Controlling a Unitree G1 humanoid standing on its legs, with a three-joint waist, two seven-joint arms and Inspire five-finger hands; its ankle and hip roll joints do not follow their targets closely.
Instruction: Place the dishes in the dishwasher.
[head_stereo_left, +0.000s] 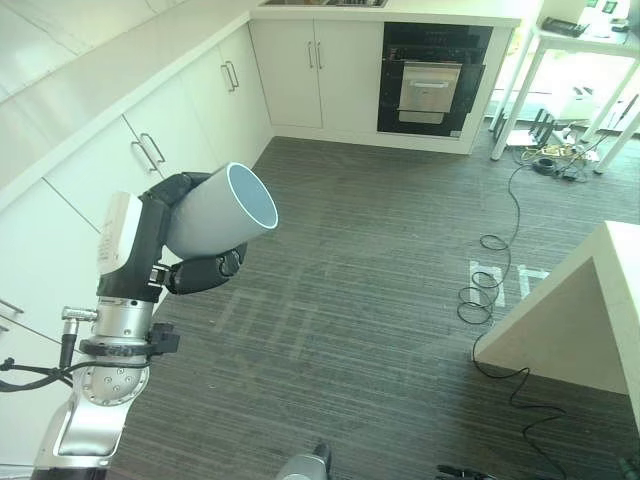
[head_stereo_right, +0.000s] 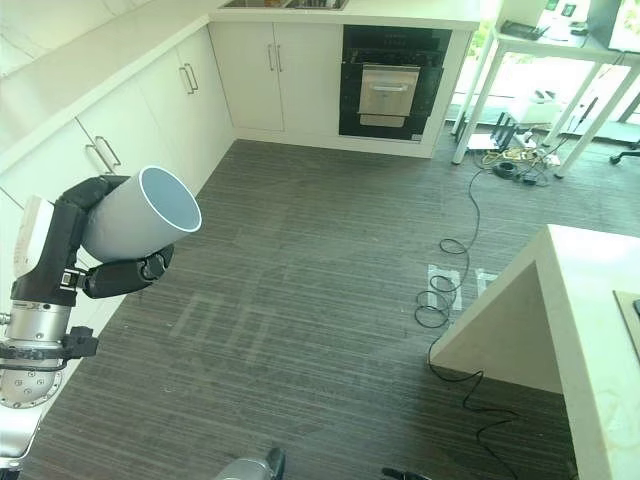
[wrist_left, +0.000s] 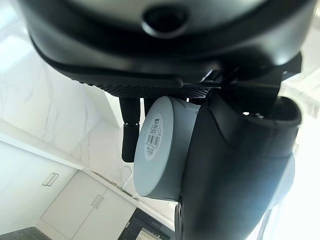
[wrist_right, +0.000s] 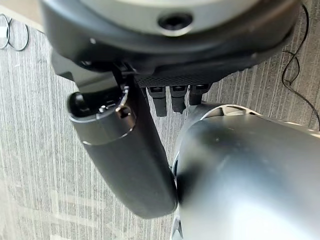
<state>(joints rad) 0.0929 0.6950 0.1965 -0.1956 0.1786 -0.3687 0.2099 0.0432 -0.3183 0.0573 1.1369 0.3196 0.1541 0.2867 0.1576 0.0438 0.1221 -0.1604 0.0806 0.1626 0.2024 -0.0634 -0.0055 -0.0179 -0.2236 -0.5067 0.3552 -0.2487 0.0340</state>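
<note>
1. Left hand (head_stereo_left: 165, 240) is wrapped round a pale grey cup (head_stereo_left: 222, 210), fingers curled over its wall, thumb underneath. Cup is tipped on its side, mouth pointing out over the floor (head_stereo_left: 380, 300), held in the air beside the white cupboards (head_stereo_left: 150, 150).
2. Right hand (wrist_right: 125, 145) hangs low over the floor; fingers look relaxed, holding nothing.
3. Progress, judging from this: early/mid. One dish picked up and in transit, nothing loaded yet.
4. Dark built-in appliance (head_stereo_right: 390, 85) at the far wall, well apart from the cup; can't tell if it's the dishwasher, looks closed.
5. Left to do: walk over, open door, set cup in rack, fetch any other dishes.
6. Pale worktop (head_stereo_right: 590, 320) at right.
</note>
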